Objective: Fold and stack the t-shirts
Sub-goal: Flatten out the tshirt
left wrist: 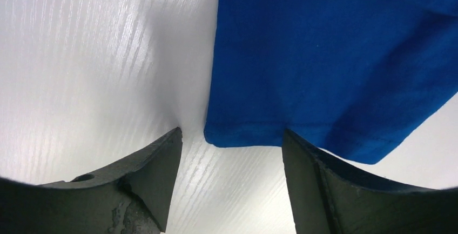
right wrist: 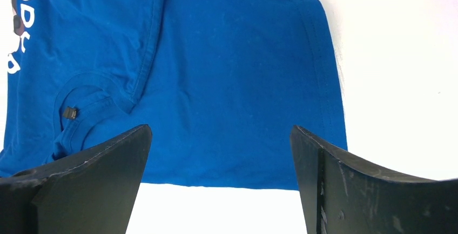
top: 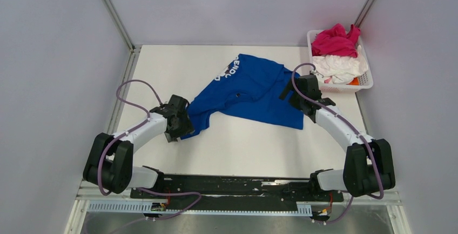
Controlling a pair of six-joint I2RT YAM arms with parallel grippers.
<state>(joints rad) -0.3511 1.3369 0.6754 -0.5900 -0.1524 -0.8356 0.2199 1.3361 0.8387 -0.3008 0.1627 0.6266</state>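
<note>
From above I count three t-shirts, two grippers and one basket. The blue t-shirt (top: 254,91) lies wrinkled on the table (top: 243,142), between the two grippers. The left gripper (top: 178,125) stands over the shirt's near-left corner, and the right gripper (top: 294,96) over its right edge. Beyond the right gripper, a little to its right, the white lattice basket (top: 369,84) holds the pink t-shirt (top: 335,40) and, nearer to the gripper, the white t-shirt (top: 339,66), both crumpled. A small orange thing (top: 354,81) shows beside the white one; I cannot tell what it is. The print on the blue t-shirt is partly folded under, so only some white letters (top: 229,71) show. In this view I cannot tell how the jaws stand.

In the left wrist view the left gripper (left wrist: 232,147) is open and holds nothing; its two dark fingers (left wrist: 154,164) are well apart. One corner of the blue t-shirt (left wrist: 324,55) lies flat just ahead of the gap, and the hem passes behind the right finger. The rest is cut off at the top and right.

In the right wrist view the right gripper (right wrist: 221,153) is wide open and empty. The blue t-shirt (right wrist: 232,72) lies ahead of it, with its near edge between the fingers. Ahead to the left is the collar (right wrist: 86,91) with one small label (right wrist: 68,113).
</note>
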